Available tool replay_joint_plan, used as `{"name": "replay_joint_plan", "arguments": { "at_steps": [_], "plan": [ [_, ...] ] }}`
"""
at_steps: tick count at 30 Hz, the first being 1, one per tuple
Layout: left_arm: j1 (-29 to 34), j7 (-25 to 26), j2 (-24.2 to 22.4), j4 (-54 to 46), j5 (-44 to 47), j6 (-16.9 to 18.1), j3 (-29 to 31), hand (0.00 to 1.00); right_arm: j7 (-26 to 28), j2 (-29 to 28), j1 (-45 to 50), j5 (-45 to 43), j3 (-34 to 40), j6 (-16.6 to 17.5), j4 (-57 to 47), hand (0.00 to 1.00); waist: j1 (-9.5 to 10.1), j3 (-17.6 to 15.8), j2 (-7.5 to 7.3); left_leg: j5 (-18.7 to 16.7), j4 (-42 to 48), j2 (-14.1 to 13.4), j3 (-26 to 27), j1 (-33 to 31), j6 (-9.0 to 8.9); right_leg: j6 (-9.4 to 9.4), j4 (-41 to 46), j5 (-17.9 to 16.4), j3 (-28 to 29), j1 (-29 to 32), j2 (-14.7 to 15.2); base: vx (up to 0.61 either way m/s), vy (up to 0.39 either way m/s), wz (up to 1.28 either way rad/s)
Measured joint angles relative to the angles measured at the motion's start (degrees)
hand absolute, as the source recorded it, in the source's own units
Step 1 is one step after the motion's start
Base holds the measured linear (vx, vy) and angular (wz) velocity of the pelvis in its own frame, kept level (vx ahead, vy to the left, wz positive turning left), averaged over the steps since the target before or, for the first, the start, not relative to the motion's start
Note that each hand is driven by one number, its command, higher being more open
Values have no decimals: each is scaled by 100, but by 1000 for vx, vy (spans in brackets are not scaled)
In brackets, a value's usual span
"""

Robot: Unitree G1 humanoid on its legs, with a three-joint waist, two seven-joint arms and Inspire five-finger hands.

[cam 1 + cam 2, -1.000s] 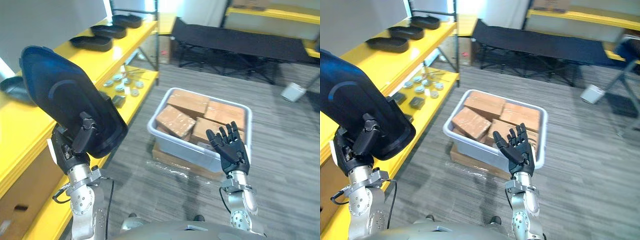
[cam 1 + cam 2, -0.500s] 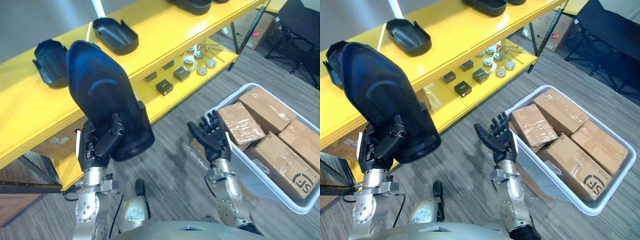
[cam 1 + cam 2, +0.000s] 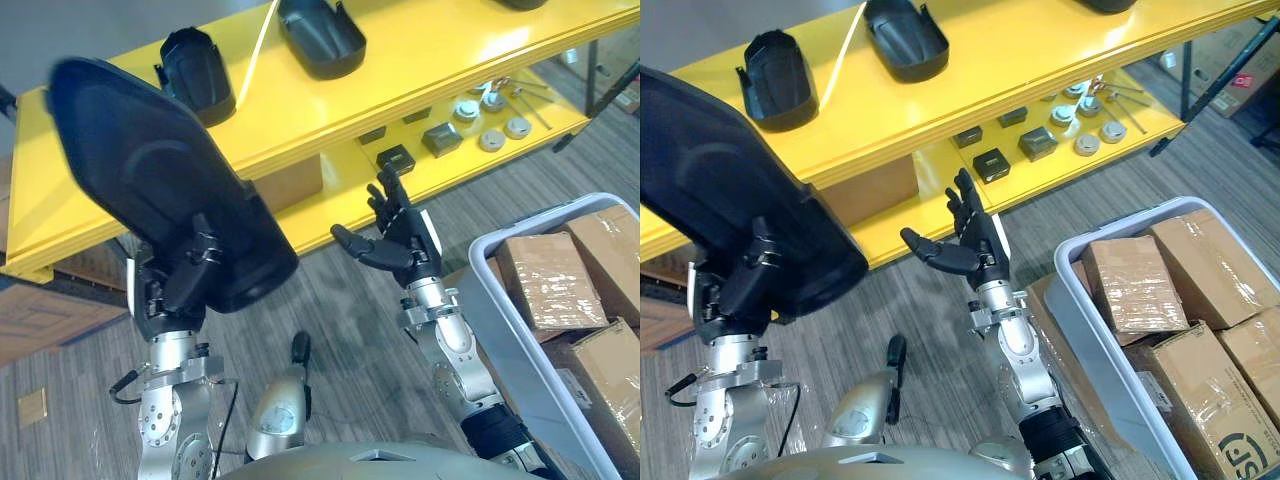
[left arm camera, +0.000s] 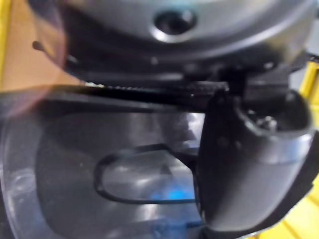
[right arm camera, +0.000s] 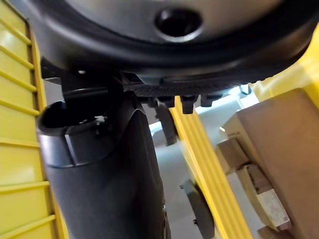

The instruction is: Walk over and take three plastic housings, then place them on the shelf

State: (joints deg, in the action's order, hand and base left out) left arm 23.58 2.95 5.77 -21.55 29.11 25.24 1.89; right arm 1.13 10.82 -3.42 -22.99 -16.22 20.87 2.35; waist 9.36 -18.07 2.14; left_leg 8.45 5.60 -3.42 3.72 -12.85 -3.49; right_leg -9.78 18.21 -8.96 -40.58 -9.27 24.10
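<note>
The yellow shelf (image 3: 430, 55) is seen stretched across the top of the head views, and beneath it a lower tier (image 3: 520, 100) of the same yellow. At the right, on the grey floor (image 3: 330, 310), a pale grey bin (image 3: 1085, 335) is parked, packed with taped cardboard boxes (image 3: 1135, 285). Now to the task's thing: a big dark plastic housing (image 3: 150, 180) is held up in the air in front of the shelf's near edge, tilted, with its hollow side turned toward the camera. It is clamped at its lower end by the left hand (image 3: 185, 285), whose fingers are curled round the rim. On the shelf top, two smaller dark housings are already laid out: one (image 3: 198, 75) just behind the raised piece, the other (image 3: 320, 35) further to the right, and they are apart from each other. The right hand (image 3: 400, 245) is raised near the lower tier's edge, fingers spread and thumb out, with nothing in it. On that tier, small dark blocks (image 3: 395, 158) and a cluster of round metal parts (image 3: 490, 108) are spotted.
</note>
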Motion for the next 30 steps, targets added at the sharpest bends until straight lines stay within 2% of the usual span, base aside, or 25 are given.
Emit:
{"name": "replay_joint_plan", "arguments": {
  "at_steps": [2, 3, 5, 6, 7, 8, 9, 10, 11, 13, 14, 15, 16, 17, 18, 19, 20, 21, 22, 23, 24, 25, 26, 30],
  "plan": [
    [-47, 20, -125, -152, 28, 88, 301, 0, -56, -73, -49, 12, 17, 0, -42, 100, 43, -269, 11, -758, 1406, -14, -23, -435, 24, -143, 210, -418, 9, -230, 126, -47, 23, 0],
    [-40, 17, -153, -172, 30, 99, 357, 0, -62, -90, -48, 12, 2, -1, -41, 100, 54, -303, 36, -947, 1734, -31, -29, -493, 35, -159, 295, -476, 9, -296, 168, -27, 65, -5],
    [-26, 27, -156, -249, -16, 99, 576, 0, -188, -337, -44, 12, -14, 17, -78, 100, 154, -307, 48, -1503, 2606, -56, -21, -629, 115, 13, 333, -639, 10, -557, 207, 6, 110, -5],
    [-9, 26, -152, -324, -23, 99, 637, 0, -209, -427, -43, 11, -8, 61, -80, 100, 172, -282, 6, -1619, 2779, -51, 13, -684, 184, 78, 255, -619, 1, -615, 200, 90, 181, 2],
    [17, 23, -154, -480, -45, 103, 737, 0, -234, -541, -39, 8, -3, 111, -90, 100, 202, -262, -19, -1927, 2996, -40, 78, -704, 348, 527, 281, -481, 48, -733, 150, 157, 215, 25],
    [-12, 34, -163, -505, -98, 104, 777, 0, -253, -550, -18, 0, 3, 117, -101, 100, 181, -209, -21, -2073, 3008, 58, 27, -666, 435, 1062, 682, -18, 495, -518, 221, 203, 284, 39],
    [-27, 61, -161, -506, -182, 103, 796, 0, -267, -549, -3, -2, 4, 115, -100, 100, 146, -130, -50, -2098, 2905, 131, -15, -663, 492, 1127, 917, 269, 783, -310, 257, 229, 267, 70],
    [-96, 70, -95, -509, -300, 102, 898, 0, -274, -575, -19, -7, 32, 127, -116, 100, 102, -7, -151, -2092, 2565, 240, -172, -617, 548, 822, 1542, 380, 1346, 187, 173, 248, 181, 76],
    [-191, 82, -89, -507, -272, 92, 950, 0, -279, -611, -100, 2, 43, 132, -137, 100, 110, 8, -178, -1958, 2154, 386, -429, -404, 719, 559, 2015, -43, 1536, 539, -100, 255, 144, 69],
    [-186, 99, -159, -507, -260, 84, 1028, 0, -296, -612, -211, 34, 39, 131, -137, 100, 131, 4, -158, -1635, 1593, 516, -586, 77, 719, 628, 2114, -481, 1516, 726, -426, 245, 119, 41],
    [-190, 143, -163, -507, -255, 84, 1031, 0, -376, -599, -311, 247, 111, 134, -200, 100, 116, 57, -92, -1487, 1153, 652, -727, 493, 656, 763, 1743, -656, 1510, 888, -756, 279, 142, 48],
    [-229, 146, -165, -506, -257, 82, 1002, 0, -417, -583, -346, 265, 159, 136, -283, 100, 88, 111, -70, -1458, 1039, 698, -843, 572, 659, 797, 1558, -676, 1590, 1034, -918, 333, 137, 90],
    [-358, 150, -185, -486, -261, 83, 906, 0, -517, -545, -462, 373, 303, 188, -448, 100, -28, 182, 41, -1403, 878, 770, -1129, 652, 676, 800, 1224, -678, 1823, 1374, -1236, 212, 63, 100],
    [-425, 149, -190, -456, -266, 83, 833, 0, -580, -518, -496, 450, 389, 230, -568, 100, -82, 218, 99, -1372, 798, 811, -1288, 684, 669, 759, 1082, -653, 1996, 1575, -1348, 346, 38, 155],
    [-607, 134, -185, -308, -293, 89, 680, 0, -691, -440, -563, 454, 535, 355, -781, 100, -189, 237, 124, -1264, 556, 961, -1599, 916, 677, 545, 892, -520, 2526, 1952, -1426, 299, -15, 130],
    [-642, 140, -185, -226, -308, 89, 640, 0, -688, -424, -583, 448, 584, 383, -835, 100, -220, 247, 106, -1199, 485, 1036, -1719, 1034, 711, 470, 875, -473, 2716, 2028, -1430, 381, -98, 147],
    [-664, 185, -184, -57, -331, 87, 552, 0, -665, -384, -595, 423, 663, 384, -970, 100, -292, 258, 84, -1223, 423, 1165, -1952, 1297, 668, 463, 863, -434, 2964, 2120, -1394, 331, -184, 135],
    [-654, 200, -181, 53, -379, 84, 538, 0, -633, -363, -596, 336, 709, 385, -1117, 100, -376, 326, -5, -1272, 433, 1261, -2075, 1454, 588, 521, 676, -377, 2969, 2072, -1355, 330, -206, 141],
    [-655, 200, -167, 63, -404, 81, 541, 0, -591, -359, -597, 254, 751, 385, -1204, 100, -425, 388, -86, -1333, 482, 1300, -2042, 1456, 503, 617, 428, -215, 2916, 1998, -1334, 312, -204, 159],
    [-675, 183, -87, 46, -409, 78, 553, 0, -479, -360, -630, 137, 865, 397, -1329, 100, -500, 515, -302, -1598, 602, 1309, -1562, 1392, 351, 833, -129, 643, 2747, 1800, -1269, 222, -145, 131],
    [-731, 135, -154, 129, -419, 71, 529, 0, -413, -295, -649, 121, 909, 448, -1347, 100, -509, 558, -189, -1801, 727, 1110, -1278, 1351, 504, 740, -159, 608, 2535, 1693, -1334, 239, -151, 114],
    [-700, 91, -192, 133, -403, -9, 529, 0, -369, -145, -682, 115, 955, 465, -1351, 100, -417, 629, -68, -1997, 923, 676, -719, 1272, 476, 839, -400, 688, 2363, 1470, -1561, 234, -159, 70],
    [-693, 71, -208, 155, -406, -79, 546, 0, -299, -83, -661, 51, 951, 465, -1360, 100, -393, 648, -36, -2038, 939, 438, -286, 1323, 409, 859, -679, 679, 2192, 1188, -1698, 232, -158, 49],
    [-591, 64, -270, 156, -466, -204, 532, 0, -159, 7, -647, -201, 886, 464, -1380, 100, -343, 692, 23, -2033, 920, 310, -34, 1443, 380, 866, -1012, 680, 2057, 849, -1835, 190, -104, 21]
  ]
}}
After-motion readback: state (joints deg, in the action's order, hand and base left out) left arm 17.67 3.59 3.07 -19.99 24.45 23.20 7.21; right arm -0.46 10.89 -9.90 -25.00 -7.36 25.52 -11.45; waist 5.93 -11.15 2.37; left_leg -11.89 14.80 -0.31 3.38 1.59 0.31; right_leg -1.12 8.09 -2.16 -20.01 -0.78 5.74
